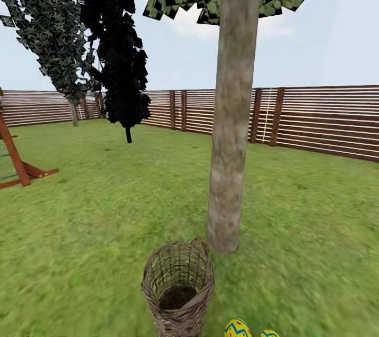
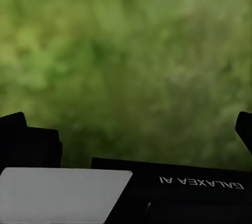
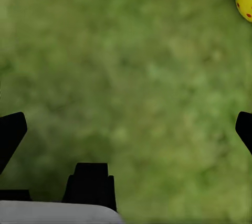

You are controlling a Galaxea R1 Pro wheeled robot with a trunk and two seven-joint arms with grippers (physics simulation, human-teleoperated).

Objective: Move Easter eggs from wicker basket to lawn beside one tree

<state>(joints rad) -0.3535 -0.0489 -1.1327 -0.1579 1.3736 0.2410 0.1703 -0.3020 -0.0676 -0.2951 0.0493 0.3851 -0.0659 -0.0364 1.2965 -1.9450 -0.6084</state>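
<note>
two yellow easter eggs with red dots and a blue zigzag band lie on the grass at the lower edge of the head view, one (image 1: 238, 328) just beside the other (image 1: 269, 333), both cut by the frame. they sit to the right of the small round brown woven wicker basket (image 1: 178, 288), apart from it, and near the foot of the thick pale grey-brown mottled tree trunk (image 1: 231, 116). the basket stands upright just beside the trunk's base. its inside shows a dark bottom and i see no egg in it, though the near wall hides part of the floor. i cannot locate the third egg.

my right gripper (image 3: 126, 129) hangs over bare green lawn (image 1: 295, 210) with its dark fingertips spread wide apart and nothing between them; the two eggs show beyond it. my left gripper (image 2: 131, 124) is likewise spread, holding nothing, over grass.

further out: a black-foliage thin tree (image 1: 122, 58), a grey-leaved tree (image 1: 55, 37), a brown slatted wooden fence (image 1: 326, 118), and a red-brown wooden play frame (image 1: 18, 160) at the left.

judgement: the step in hand is placement beside the tree, with at least two eggs down. the next move calls for accounting for the third egg: tilt the view down to check the basket floor and the grass near the two eggs. if it is in the basket, one open gripper goes in from above without tipping the basket.
</note>
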